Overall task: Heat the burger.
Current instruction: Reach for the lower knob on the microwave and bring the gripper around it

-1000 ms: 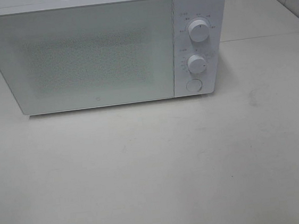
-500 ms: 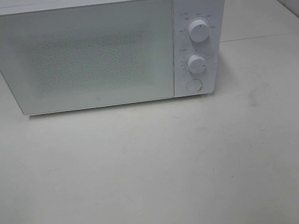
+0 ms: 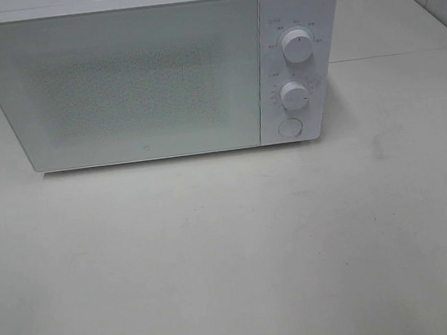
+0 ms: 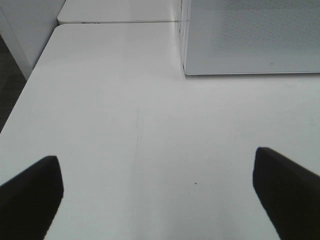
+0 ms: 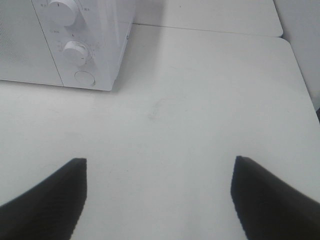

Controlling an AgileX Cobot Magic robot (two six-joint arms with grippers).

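A white microwave point(image 3: 149, 71) with its door shut filled the upper part of the overhead frame, standing on a pale table point(image 3: 233, 254). The burger showed in no view, so its look and place could not be told. The print around the upper knob point(image 3: 297, 46), lower knob point(image 3: 294, 96) and round button point(image 3: 290, 127) was too small to read. The left gripper point(image 4: 157, 167) and right gripper point(image 5: 160, 167) hung spread wide and empty above the table.
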